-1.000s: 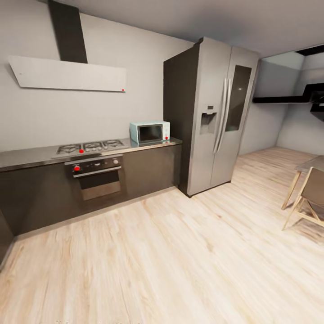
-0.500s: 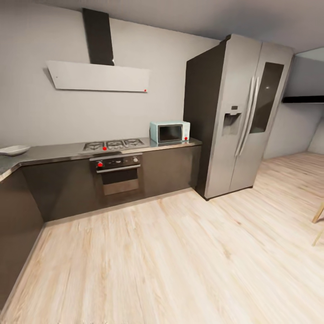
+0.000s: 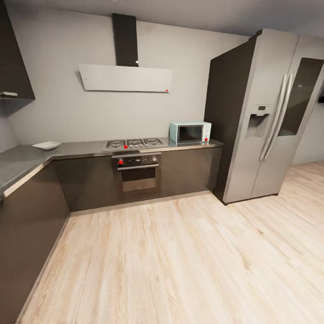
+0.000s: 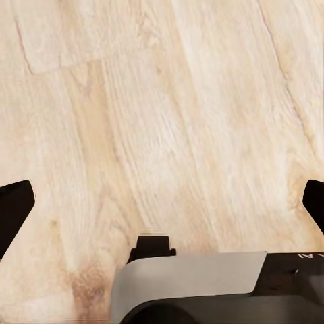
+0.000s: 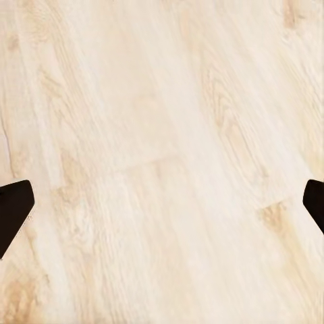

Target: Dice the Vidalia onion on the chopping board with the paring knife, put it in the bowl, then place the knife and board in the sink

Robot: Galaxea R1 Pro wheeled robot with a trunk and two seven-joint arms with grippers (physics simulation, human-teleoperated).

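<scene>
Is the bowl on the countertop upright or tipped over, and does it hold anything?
Upright: the bowl sits level on the countertop, rim upward, left of the hob. Its contents cannot be told; it is too small and far away.

We can read no text, label, brand or number anywhere, except that the faint pale marks on the left wrist's dark housing [image 4: 305, 256] show the letters "AI".

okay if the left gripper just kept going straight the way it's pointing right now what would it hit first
Most likely the wooden floor. The left gripper points at bare light planks, its fingertips spread wide and nothing between them or ahead. How far off the floor lies can't be judged.
</scene>
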